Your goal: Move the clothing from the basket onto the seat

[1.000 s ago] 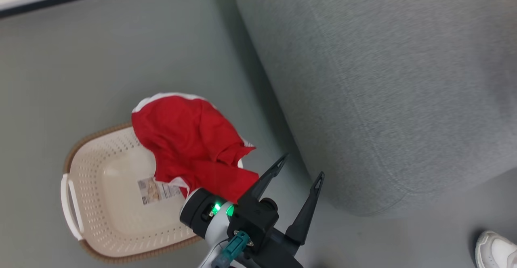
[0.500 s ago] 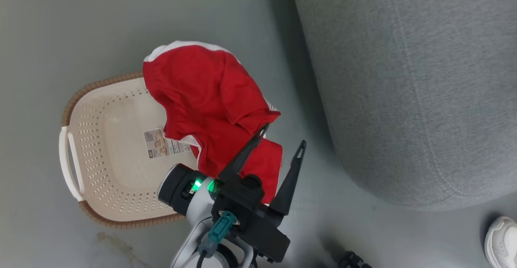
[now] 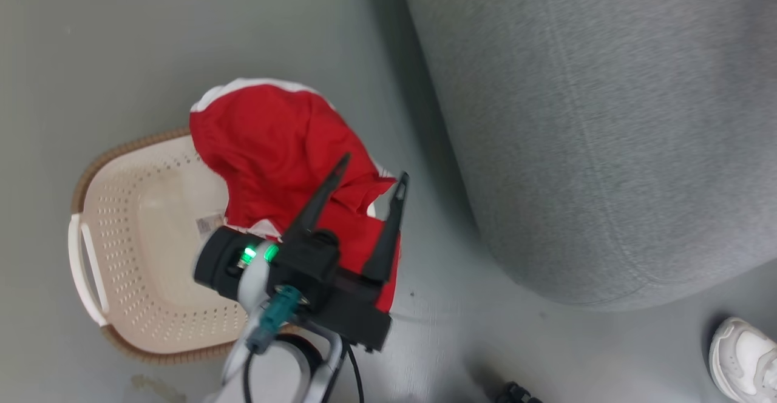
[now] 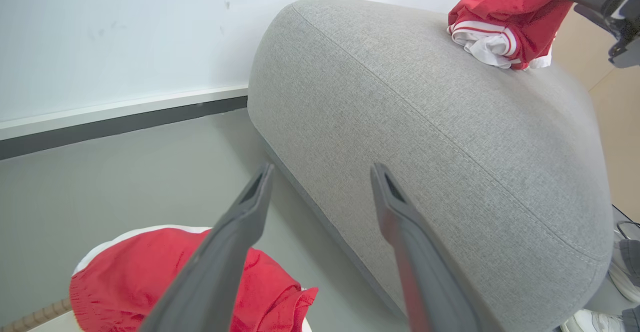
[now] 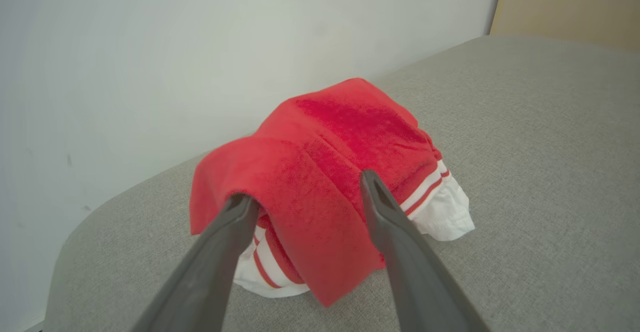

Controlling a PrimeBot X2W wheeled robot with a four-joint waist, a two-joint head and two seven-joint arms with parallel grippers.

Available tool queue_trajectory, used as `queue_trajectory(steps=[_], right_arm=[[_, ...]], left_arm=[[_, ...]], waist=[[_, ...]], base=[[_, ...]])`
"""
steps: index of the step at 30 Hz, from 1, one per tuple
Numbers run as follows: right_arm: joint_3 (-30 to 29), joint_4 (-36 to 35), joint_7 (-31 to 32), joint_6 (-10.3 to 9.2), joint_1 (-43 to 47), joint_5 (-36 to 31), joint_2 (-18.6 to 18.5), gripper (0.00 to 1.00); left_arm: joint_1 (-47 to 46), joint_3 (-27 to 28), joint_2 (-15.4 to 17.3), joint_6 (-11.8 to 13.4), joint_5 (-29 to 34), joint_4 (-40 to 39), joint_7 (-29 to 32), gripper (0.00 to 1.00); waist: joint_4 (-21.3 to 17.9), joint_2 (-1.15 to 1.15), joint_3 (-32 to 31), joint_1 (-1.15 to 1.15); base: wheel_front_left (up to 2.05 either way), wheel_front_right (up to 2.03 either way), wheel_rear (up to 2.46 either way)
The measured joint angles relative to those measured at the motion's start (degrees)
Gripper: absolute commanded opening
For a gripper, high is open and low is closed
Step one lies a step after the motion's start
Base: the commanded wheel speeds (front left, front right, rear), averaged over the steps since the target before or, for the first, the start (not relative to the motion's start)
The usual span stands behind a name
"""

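Red cloth with white trim, a garment (image 3: pixel 267 142), lies draped over the far right rim of a cream basket (image 3: pixel 115 251) with perforated walls and a brown woven-look rim. Part of it rests inside, part spills over the rim on the side toward the seat (image 3: pixel 607 118). The basket stands on a grey floor (image 3: pixel 121 39) near the seat, and a sticker (image 3: pixel 209 224) shows on its bottom beside the cloth.

The left gripper (image 3: pixel 373 169) hangs over the garment's near edge with its two dark fingers spread wide and nothing between them. In its own wrist view the fingers point toward the seat's rounded grey flank.

A second garment (image 5: pixel 340 137) – red with white stripes at the hem – sits bunched on top of the seat, close to a pale wall (image 5: pixel 150 47). The right gripper (image 5: pixel 306 189) is at this bundle with its fingers wide apart – the cloth lies between them, and one fold drapes over the tip of one finger.

A white shoe (image 3: pixel 743 354) shows on the floor at the lower right corner of the head view.
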Motion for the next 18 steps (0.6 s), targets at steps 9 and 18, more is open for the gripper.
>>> queue_trajectory(steps=[9, 18], right_arm=[[0.7, -12.0, 0.0, 0.02, 16.3, -5.6, 1.1, 1.00], [-1.9, -22.9, 0.0, 0.01, 32.2, -11.5, 4.6, 1.00]], left_arm=[[1.4, 2.7, -0.2, 0.0, -3.6, 2.5, -5.2, 1.00], [6.3, 4.3, -0.7, 0.0, -7.4, 5.2, -9.7, 1.00]], waist=[[-1.8, -0.01, -6.3, 0.00], [-1.3, -0.01, -12.9, -0.01]], base=[[0.00, 0.00, 0.00], [0.00, 0.00, 0.00]])
